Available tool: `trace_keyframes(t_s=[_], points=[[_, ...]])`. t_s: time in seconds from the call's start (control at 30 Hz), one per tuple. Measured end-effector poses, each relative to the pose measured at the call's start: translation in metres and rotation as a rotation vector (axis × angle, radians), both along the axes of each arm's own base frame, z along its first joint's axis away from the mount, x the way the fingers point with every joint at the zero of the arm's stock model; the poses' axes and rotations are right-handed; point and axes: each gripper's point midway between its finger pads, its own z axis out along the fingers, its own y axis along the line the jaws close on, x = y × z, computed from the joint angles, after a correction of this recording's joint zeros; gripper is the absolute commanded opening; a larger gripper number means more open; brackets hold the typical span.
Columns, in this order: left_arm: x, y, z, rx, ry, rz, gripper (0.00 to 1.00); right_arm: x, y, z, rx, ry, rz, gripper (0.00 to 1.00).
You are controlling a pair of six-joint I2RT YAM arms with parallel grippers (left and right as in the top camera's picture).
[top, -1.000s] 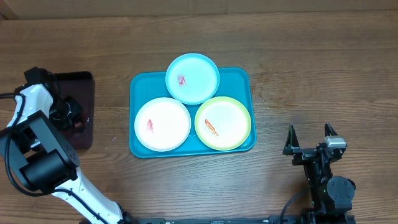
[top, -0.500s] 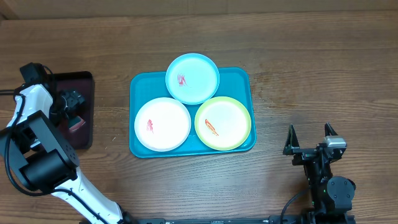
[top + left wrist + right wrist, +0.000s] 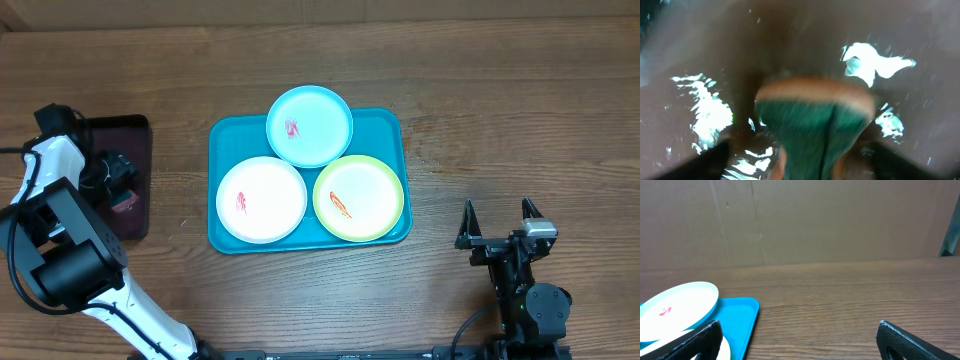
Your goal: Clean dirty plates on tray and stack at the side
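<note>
Left gripper (image 3: 118,186): jaws spread wide over the dark tray (image 3: 130,135), well left of the turquoise tray (image 3: 385,125). One green sponge (image 3: 812,125) lies between them, blurred, apparently ungripped.

Right gripper (image 3: 497,228): jaws fully apart, empty, right of the turquoise tray, robot side.

Count: three plates, all on the turquoise tray: pale blue plate (image 3: 309,125), white plate (image 3: 261,199), yellow-green plate (image 3: 358,198). Each has a red smear.

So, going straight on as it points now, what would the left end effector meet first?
Most likely the green sponge, straight ahead of the left end effector and lying on the dark tray; the view is blurred, so depth is unclear.
</note>
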Motion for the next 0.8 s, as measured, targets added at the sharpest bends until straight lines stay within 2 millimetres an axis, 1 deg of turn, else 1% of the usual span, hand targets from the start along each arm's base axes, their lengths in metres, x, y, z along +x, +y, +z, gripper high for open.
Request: trace_keyframes(t_s=[0.03, 0.17, 0.2, 0.27, 0.3, 0.43, 0.47, 0.5, 0.53, 0.77, 0.8], points=[[-0.003, -0.002, 0.0, -0.007, 0.012, -0.001, 0.98, 0.0, 0.0, 0.0, 0.0, 0.0, 0.0, 1.0], [-0.013, -0.01, -0.002, -0.043, 0.051, 0.004, 0.39, 0.0, 0.0, 0.0, 0.0, 0.0, 0.0, 1.0], [-0.014, -0.01, -0.002, -0.047, 0.056, 0.001, 0.27, 0.0, 0.0, 0.0, 0.0, 0.0, 0.0, 1.0], [-0.015, -0.013, -0.002, -0.054, 0.063, -0.003, 0.09, 0.0, 0.0, 0.0, 0.0, 0.0, 0.0, 1.0], [-0.016, -0.013, -0.002, -0.055, 0.065, -0.004, 0.04, 0.0, 0.0, 0.0, 0.0, 0.0, 0.0, 1.0], [-0.016, -0.013, -0.002, -0.055, 0.065, -0.005, 0.04, 0.0, 0.0, 0.0, 0.0, 0.0, -0.001, 1.0], [-0.016, -0.013, -0.002, -0.055, 0.065, -0.005, 0.31, 0.0, 0.0, 0.0, 0.0, 0.0, 0.0, 1.0], [-0.015, -0.013, -0.002, -0.053, 0.065, -0.007, 0.88, 0.0, 0.0, 0.0, 0.0, 0.0, 0.0, 1.0], [-0.015, -0.012, -0.002, -0.051, 0.065, -0.007, 1.0, 0.0, 0.0, 0.0, 0.0, 0.0, 0.0, 1.0], [-0.006, -0.004, -0.001, -0.017, 0.027, -0.001, 1.0, 0.0, 0.0, 0.0, 0.0, 0.0, 0.0, 1.0], [-0.006, -0.003, 0.0, -0.015, 0.026, -0.001, 0.95, 0.0, 0.0, 0.0, 0.0, 0.0, 0.0, 1.0]])
